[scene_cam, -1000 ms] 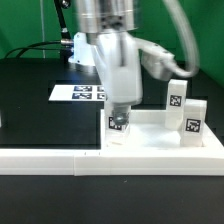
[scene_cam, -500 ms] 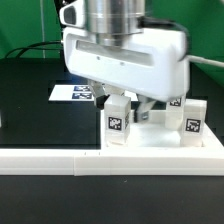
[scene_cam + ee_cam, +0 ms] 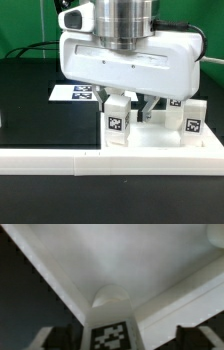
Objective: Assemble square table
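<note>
The square table's white slab (image 3: 150, 142) lies flat at the exterior view's right, and fills the wrist view (image 3: 130, 258). A small white leg (image 3: 118, 123) with a black-white tag stands upright at its near left corner. In the wrist view the same leg (image 3: 110, 331) sits between my fingers, nearer one of them. My gripper (image 3: 130, 104) hangs straight over the leg, open, with the fingertips (image 3: 44, 338) apart and a gap on the other side of the leg. Two more tagged legs (image 3: 193, 118) stand at the slab's right.
The long white L-shaped rail (image 3: 50, 160) runs along the front of the black table. The marker board (image 3: 76, 93) lies behind the gripper to the left. A green backdrop and cables are at the rear.
The hand has turned about its vertical axis from side-on to broadside and still sits at the same height. The leg beneath it has stayed in place.
</note>
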